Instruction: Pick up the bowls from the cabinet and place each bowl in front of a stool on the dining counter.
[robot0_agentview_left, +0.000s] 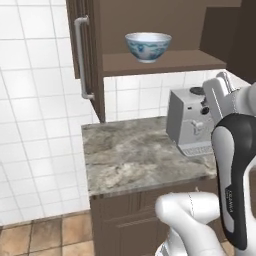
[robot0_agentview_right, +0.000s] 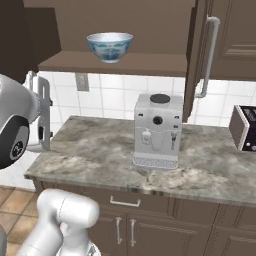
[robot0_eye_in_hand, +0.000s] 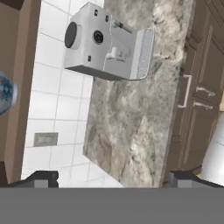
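A white bowl with a blue floral pattern (robot0_agentview_left: 148, 46) (robot0_agentview_right: 110, 46) stands upright on the shelf board of the dark brown wall cabinet (robot0_agentview_left: 165, 63) (robot0_agentview_right: 120, 64), whose doors are swung open. In the hand view a sliver of this bowl (robot0_eye_in_hand: 5, 92) shows at the left edge. My gripper (robot0_eye_in_hand: 114, 178) is open, its two fingertips far apart with nothing between them. It hangs below and to one side of the shelf, well apart from the bowl. The olive-grey bowl and the dining counter are out of view.
A grey coffee machine (robot0_agentview_left: 192, 122) (robot0_agentview_right: 157, 130) (robot0_eye_in_hand: 105, 43) stands on the stone-topped wall counter (robot0_agentview_left: 135, 150) (robot0_agentview_right: 90, 150) under the shelf. Open cabinet doors with silver handles (robot0_agentview_left: 81, 57) (robot0_agentview_right: 210, 50) flank the shelf. A dark appliance (robot0_agentview_right: 245, 127) sits at the far right.
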